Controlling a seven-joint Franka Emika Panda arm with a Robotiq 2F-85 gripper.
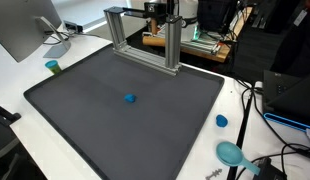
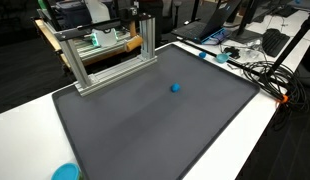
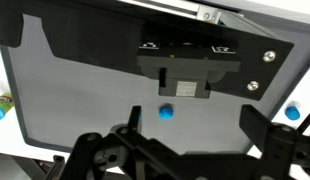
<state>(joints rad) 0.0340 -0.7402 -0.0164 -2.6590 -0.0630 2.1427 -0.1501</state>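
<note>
Gripper [image 3: 180,152] hangs high, jaws spread wide and empty, the small blue piece [image 3: 166,112] alone near the middle of the dark mat [image 3: 65,90], well off every edge: approach stage by the look of it, and a grab calls for centring above it, then a straight drop.

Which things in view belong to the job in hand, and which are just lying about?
Likely in hand:
- gripper, open, above the mat
- small blue object, nearest to it
- dark mat beneath

Lying about:
- aluminium frame
- blue lid
- teal cup
- monitor
- cables
</note>
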